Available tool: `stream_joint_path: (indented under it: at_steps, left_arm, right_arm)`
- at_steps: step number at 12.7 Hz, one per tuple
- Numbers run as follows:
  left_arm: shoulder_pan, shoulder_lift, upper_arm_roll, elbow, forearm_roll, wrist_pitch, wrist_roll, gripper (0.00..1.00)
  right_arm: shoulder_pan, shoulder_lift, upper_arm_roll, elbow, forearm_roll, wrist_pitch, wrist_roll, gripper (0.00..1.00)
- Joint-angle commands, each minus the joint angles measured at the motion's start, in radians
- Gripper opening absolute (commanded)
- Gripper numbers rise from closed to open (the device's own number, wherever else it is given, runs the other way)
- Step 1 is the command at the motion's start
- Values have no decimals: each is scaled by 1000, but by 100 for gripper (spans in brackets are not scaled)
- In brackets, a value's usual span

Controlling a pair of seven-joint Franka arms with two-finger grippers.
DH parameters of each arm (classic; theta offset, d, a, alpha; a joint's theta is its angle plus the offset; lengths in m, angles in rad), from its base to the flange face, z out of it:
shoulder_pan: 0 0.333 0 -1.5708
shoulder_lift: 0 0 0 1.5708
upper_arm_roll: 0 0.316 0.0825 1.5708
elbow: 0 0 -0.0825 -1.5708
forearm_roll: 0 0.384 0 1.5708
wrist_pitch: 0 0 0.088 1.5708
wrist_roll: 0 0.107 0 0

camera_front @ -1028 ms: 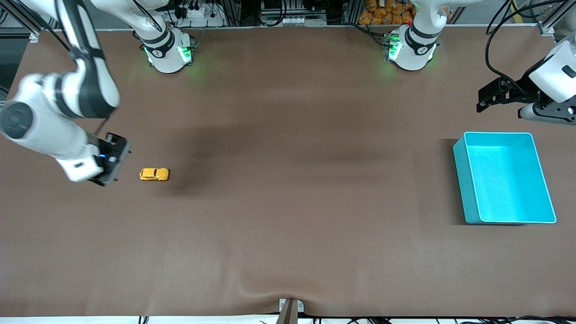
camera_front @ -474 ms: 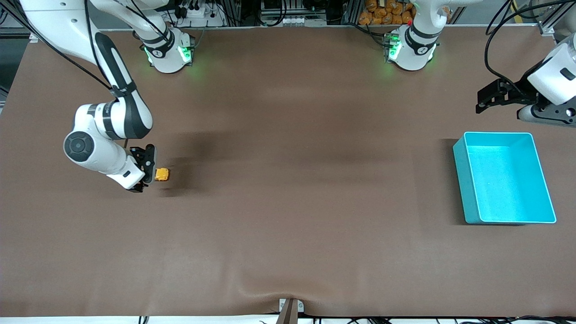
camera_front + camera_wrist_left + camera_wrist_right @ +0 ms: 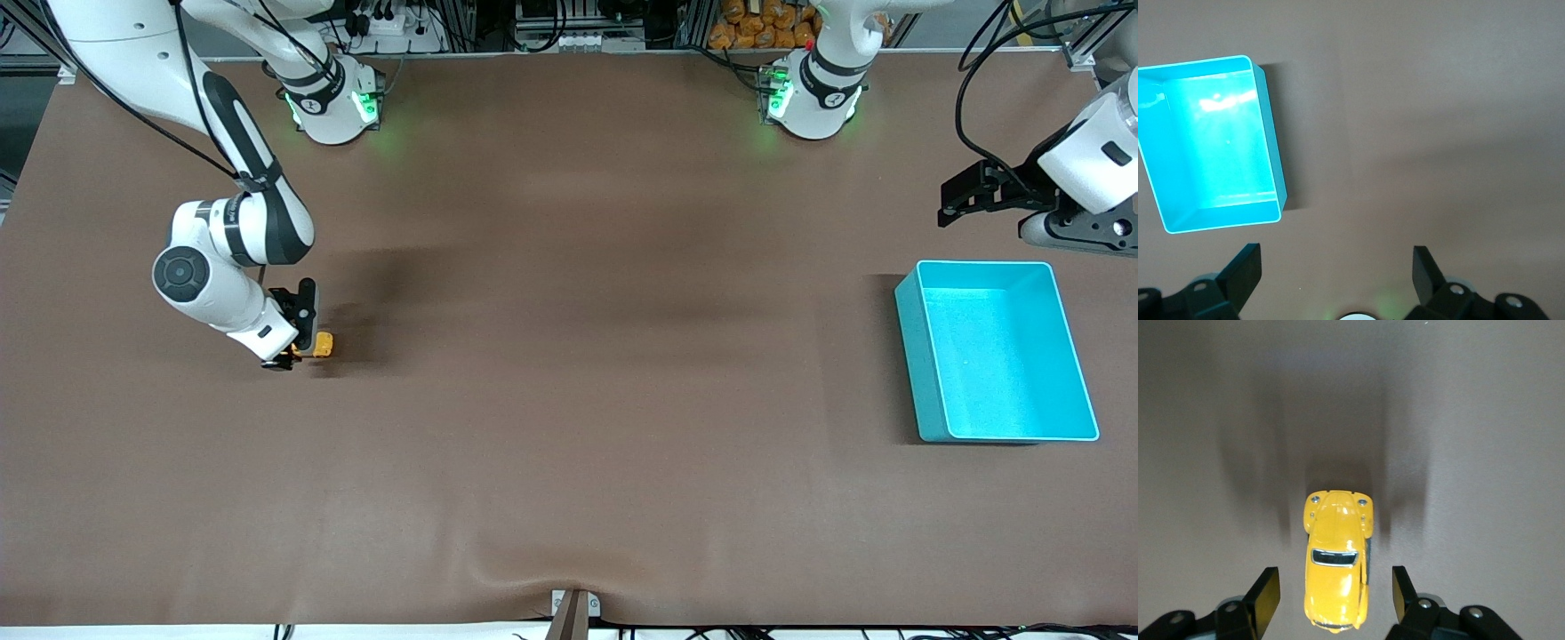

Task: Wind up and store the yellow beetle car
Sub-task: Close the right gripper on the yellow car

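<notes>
Care matters now: the right hand (image 3: 1331, 600) is spread wide around the yellow car (image 3: 1335, 568) on the bench (image 3: 569, 400), so it should squeeze the sides evenly, while the left hand (image 3: 1337, 270) waits, spread wide, near the blue bin (image 3: 1208, 143)

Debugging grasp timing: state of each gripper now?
Right gripper: open, fingers either side of the yellow beetle car, not gripping.
Left gripper: open, holding nothing, up near the turquoise bin.
</notes>
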Motion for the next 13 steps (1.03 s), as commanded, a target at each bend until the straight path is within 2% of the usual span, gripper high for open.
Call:
stream_joint_path:
  at_steps: [1,2,4,9,13]
  left_arm:
    - [2,9,-1,11,-1,12,-1,100]
    - [1,22,0,13,1,19,-1,100]
    - [5,27,0,13,5,26,-1,100]
    - [13,26,8,14,8,30,-1,100]
    - [31,27,9,11,5,30,0,100]
  right_arm:
    - [-10,-7,2,-16,-22,14,-5,69]
    - [-7,-1,2,-16,-22,17,-5,68]
    - [-4,5,0,-16,-22,30,-5,54]
    - [-1,35,0,-16,-22,71,-5,52]
    - [-27,58,0,-10,-20,77,-20,37]
